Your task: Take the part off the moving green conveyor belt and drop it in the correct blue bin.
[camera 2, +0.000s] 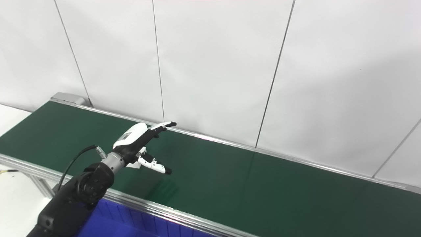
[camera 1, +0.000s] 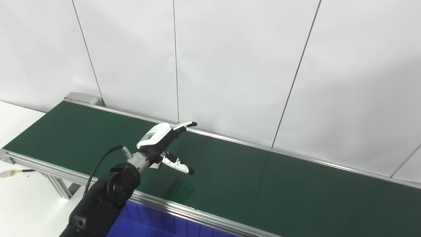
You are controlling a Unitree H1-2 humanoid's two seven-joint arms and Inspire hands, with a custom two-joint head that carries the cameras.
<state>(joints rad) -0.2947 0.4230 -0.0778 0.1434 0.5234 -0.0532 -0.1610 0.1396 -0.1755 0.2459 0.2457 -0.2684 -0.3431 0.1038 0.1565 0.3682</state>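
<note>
A long green conveyor belt [camera 1: 250,177] runs from upper left to lower right in front of a white panel wall. I see a white part on the belt, partly hidden beneath my left hand. My left hand [camera 1: 164,141] hovers over the near half of the belt, fingers [camera 1: 187,124] stretched out and thumb [camera 1: 179,164] spread apart, holding nothing. Its dark forearm [camera 1: 105,197] rises from the bottom left, crossing the belt's near rail. A blue bin [camera 1: 158,225] sits below that rail at the bottom edge. My right hand is out of both views.
An aluminium rail [camera 1: 197,210] edges the belt's near side, with a support leg [camera 1: 61,187] at the left. A white table surface [camera 1: 23,197] lies left of the belt, carrying a small cable connector [camera 1: 8,172]. The wall stands right behind the far rail.
</note>
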